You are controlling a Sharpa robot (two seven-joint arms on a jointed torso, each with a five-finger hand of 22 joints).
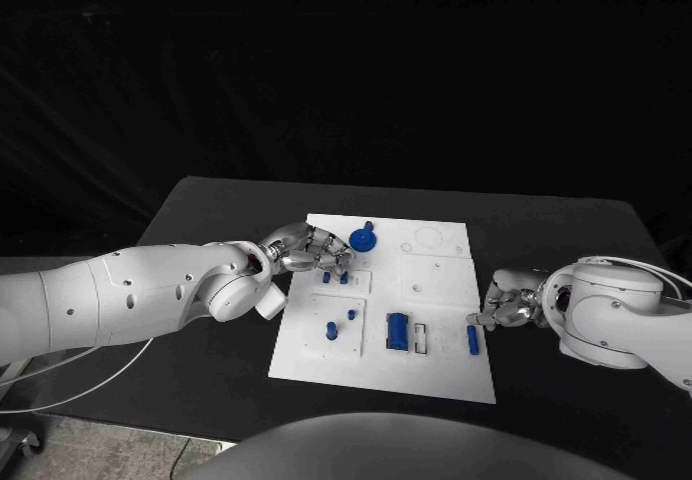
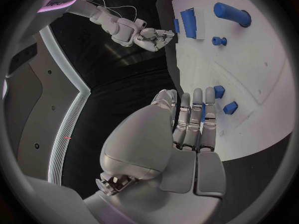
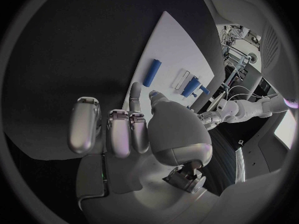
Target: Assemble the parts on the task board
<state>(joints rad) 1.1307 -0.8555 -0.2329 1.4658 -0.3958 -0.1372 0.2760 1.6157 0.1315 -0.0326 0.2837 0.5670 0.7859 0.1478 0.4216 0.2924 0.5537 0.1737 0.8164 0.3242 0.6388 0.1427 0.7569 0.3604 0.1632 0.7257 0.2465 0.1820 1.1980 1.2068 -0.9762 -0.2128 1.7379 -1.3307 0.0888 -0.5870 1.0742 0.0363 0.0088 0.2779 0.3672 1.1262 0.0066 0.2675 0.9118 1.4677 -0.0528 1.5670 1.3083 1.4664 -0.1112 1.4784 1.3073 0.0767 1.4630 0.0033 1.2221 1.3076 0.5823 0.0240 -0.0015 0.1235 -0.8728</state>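
your board [image 1: 433,330] sits in the middle of the table [image 1: 202,215], long side running away from the robot. left hand [image 1: 310,250] is over the board's far left part, fingers [image 2: 198,117] laid straight and close together, tips down near two small blue pegs [image 2: 224,99] in the wrist view. i can't see anything held in it, so i'd call it empty, but whether the fingertips actually touch the board i can't tell.

right hand [image 1: 508,305] hangs just off the board's right edge, over the black table, fingers [image 3: 118,132] curled in a bit and nothing in them as far as the wrist view shows. it's right beside the blue bar [image 1: 472,340] that lies near that edge, not touching it from what i can see.

rest of the parts: a round blue knob [image 1: 364,238] at the far end just past the left hand, a fat blue block [image 1: 397,331] around the middle with a white slotted piece [image 1: 421,337] next to it, and a couple of little blue pegs [image 1: 333,328] on the left side nearer the robot. two more tiny pegs [image 1: 336,277] sit right under the left hand's fingertips.
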